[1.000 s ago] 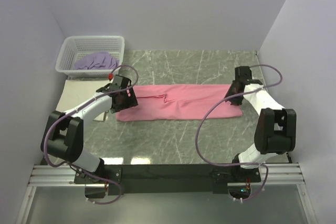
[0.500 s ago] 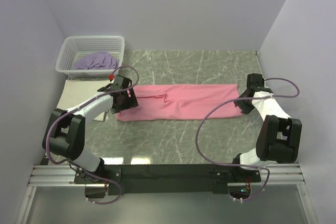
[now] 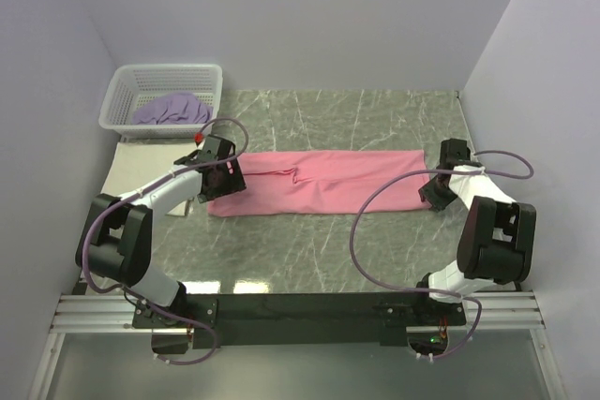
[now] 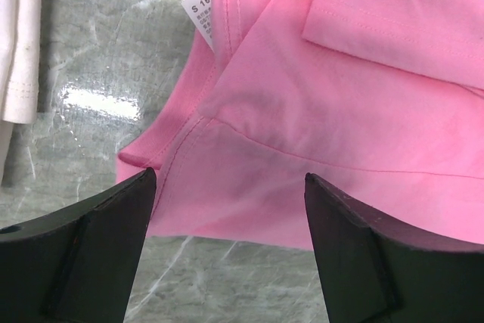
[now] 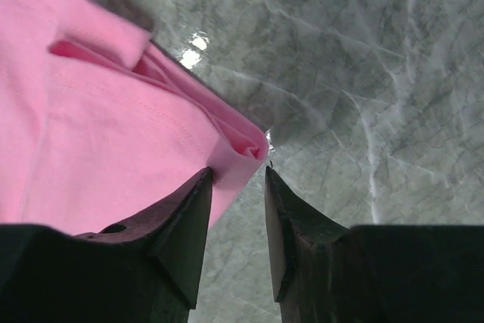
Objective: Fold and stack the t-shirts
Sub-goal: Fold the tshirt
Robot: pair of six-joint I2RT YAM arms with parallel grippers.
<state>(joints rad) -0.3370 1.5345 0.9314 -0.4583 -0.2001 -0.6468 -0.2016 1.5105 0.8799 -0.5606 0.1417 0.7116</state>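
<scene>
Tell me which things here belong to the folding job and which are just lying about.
Job: pink t-shirt, laid out in the middle; cream t-shirt, far left; lavender t-shirt, bunched up.
Lying about: white basket, holding the lavender one.

The right gripper [image 5: 238, 173] has swung outward off the pink t-shirt [image 3: 319, 183], settling at its near right corner (jaws narrowly apart)

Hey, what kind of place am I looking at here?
Probably a robot lab test cell for laundry folding: plain walls box in a marble-patterned table, a left arm and right arm are bolted at its edge, and a pink t-shirt lies flat near a basket.
</scene>
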